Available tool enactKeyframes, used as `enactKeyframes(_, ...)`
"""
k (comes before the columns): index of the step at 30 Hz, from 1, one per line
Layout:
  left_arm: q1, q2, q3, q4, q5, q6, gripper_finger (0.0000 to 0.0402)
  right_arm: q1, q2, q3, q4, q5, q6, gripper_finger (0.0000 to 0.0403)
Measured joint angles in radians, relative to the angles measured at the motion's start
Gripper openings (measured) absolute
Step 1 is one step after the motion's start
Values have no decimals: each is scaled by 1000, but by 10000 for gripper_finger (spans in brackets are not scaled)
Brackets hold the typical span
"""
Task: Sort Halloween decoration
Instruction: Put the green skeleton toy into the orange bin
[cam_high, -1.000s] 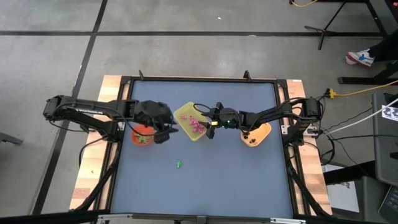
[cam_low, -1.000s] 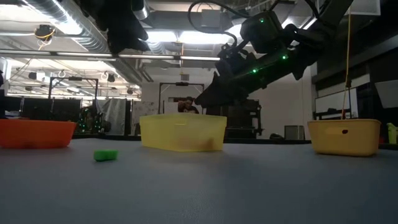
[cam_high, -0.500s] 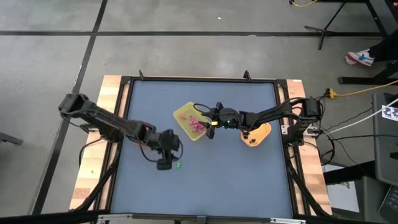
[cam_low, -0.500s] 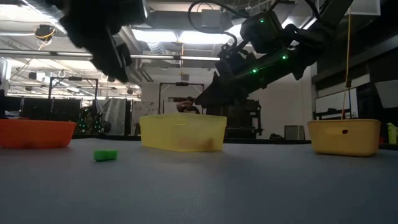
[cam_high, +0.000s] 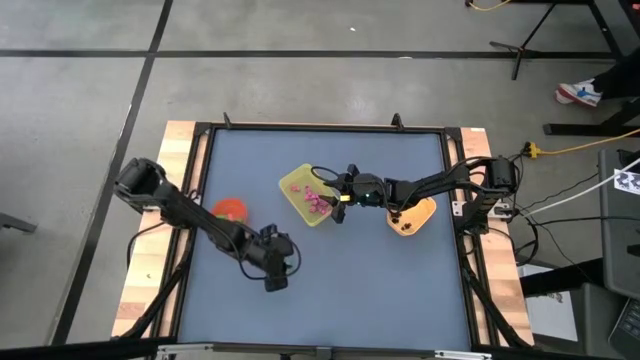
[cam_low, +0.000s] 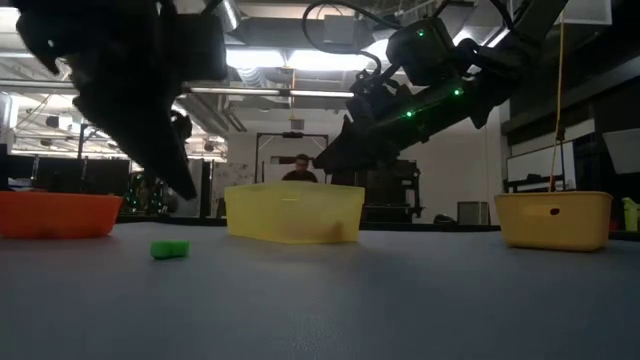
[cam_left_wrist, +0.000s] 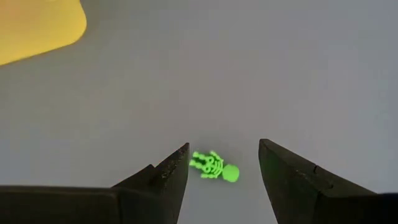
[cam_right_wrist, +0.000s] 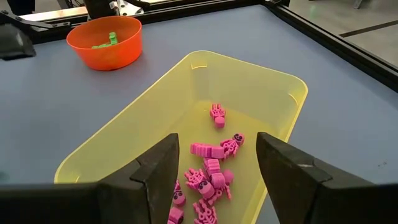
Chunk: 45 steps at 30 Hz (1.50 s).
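A green skeleton trinket (cam_left_wrist: 214, 167) lies flat on the blue table, and in the left wrist view it sits between my left gripper's (cam_left_wrist: 224, 149) open fingers. In the low view the left gripper (cam_low: 165, 160) hangs above the trinket (cam_low: 170, 249) without touching it. From above, the left gripper (cam_high: 279, 270) hides the trinket. My right gripper (cam_right_wrist: 217, 140) hovers open over the yellow tray (cam_right_wrist: 283, 93), which holds several pink trinkets (cam_right_wrist: 211, 168). The right gripper (cam_high: 340, 203) is at the tray's right side.
The orange bowl (cam_high: 230, 208) with green trinkets (cam_right_wrist: 109, 40) stands left of the yellow tray (cam_high: 300, 190). A yellow-orange bowl (cam_high: 412, 216) stands under the right arm. Bare table lies toward the near edge. A person shows in the room far behind the tray.
My left gripper has swung from over the orange bowl toward the table's near edge and rightward. It has come down over the green trinket, with its fingers now on either side of it. The right arm has kept still.
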Motion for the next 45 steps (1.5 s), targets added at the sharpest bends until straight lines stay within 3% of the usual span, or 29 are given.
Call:
enactKeyframes(13, -55, 102, 0, 22, -114, -75, 176, 0, 0, 0, -1, 0, 0, 214)
enactKeyframes(33, -88, 161, 2, 34, -136, -72, 176, 0, 0, 0, -8, -1, 0, 214)
enactKeyframes(45, -88, 162, 1, 61, -153, 56, 176, 0, 0, 0, -8, -1, 0, 214)
